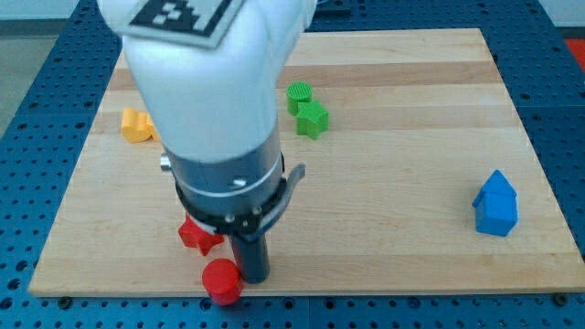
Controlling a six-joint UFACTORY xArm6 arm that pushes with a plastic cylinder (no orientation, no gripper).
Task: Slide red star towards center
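Because arm body [215, 100] fills view's upper left, board [411, 137] behind it hidden; yellow block [136, 125] partly covered, shape unclear. Red star [198, 235] half tucked under arm's collar, near board's bottom edge, left of centre. My tip [255, 277] plain rod, holds nothing; sits just right of red cylinder [221, 280], apparently touching, and just below-right of star. Green cylinder [299, 93] touching green star [313, 119] near top middle. Blue house-shaped block [495, 204] far right.
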